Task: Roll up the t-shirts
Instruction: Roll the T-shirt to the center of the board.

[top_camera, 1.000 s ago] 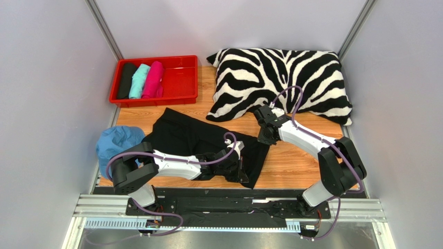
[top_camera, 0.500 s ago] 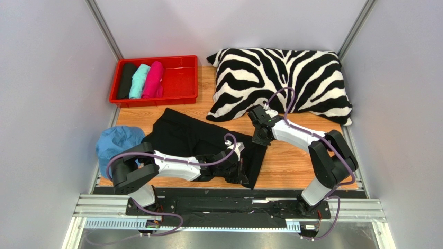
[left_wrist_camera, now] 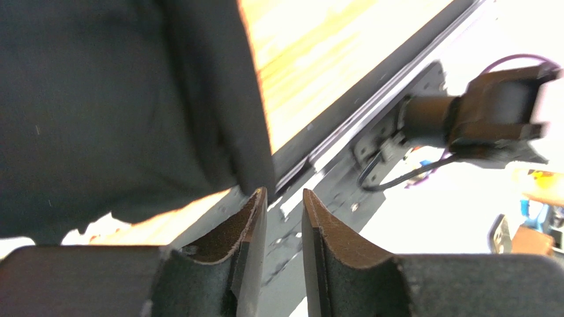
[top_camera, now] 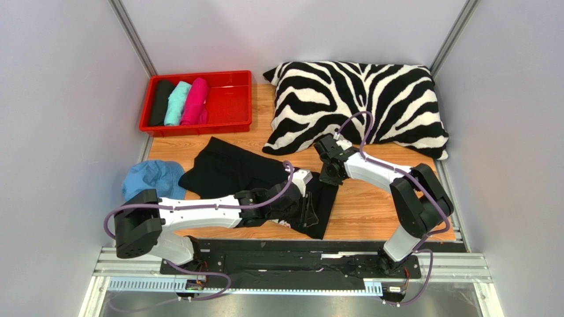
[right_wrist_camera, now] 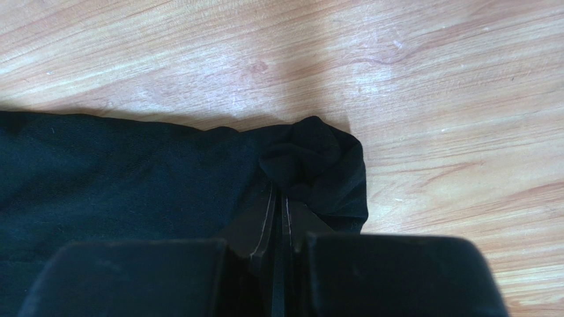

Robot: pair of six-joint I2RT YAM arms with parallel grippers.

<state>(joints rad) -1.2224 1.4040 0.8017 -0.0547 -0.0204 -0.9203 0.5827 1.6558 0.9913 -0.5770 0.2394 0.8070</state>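
Note:
A black t-shirt lies spread flat on the wooden table. In the right wrist view its bunched corner sits between the fingertips of my right gripper, which is shut on it. In the top view my right gripper is at the shirt's far right corner. My left gripper is over the shirt's near right edge. In the left wrist view the left gripper stands narrowly open with nothing between the jaws, and the shirt's edge is just beyond its left finger. Black, teal and pink rolls lie in the tray.
The red tray stands at the back left. A zebra-striped pillow fills the back right, just behind my right gripper. A light blue cap lies at the left edge beside the shirt. The black base rail runs along the near edge.
My right gripper has moved slightly left with the shirt's corner. My left arm has risen and its gripper has shifted slightly away from the near edge.

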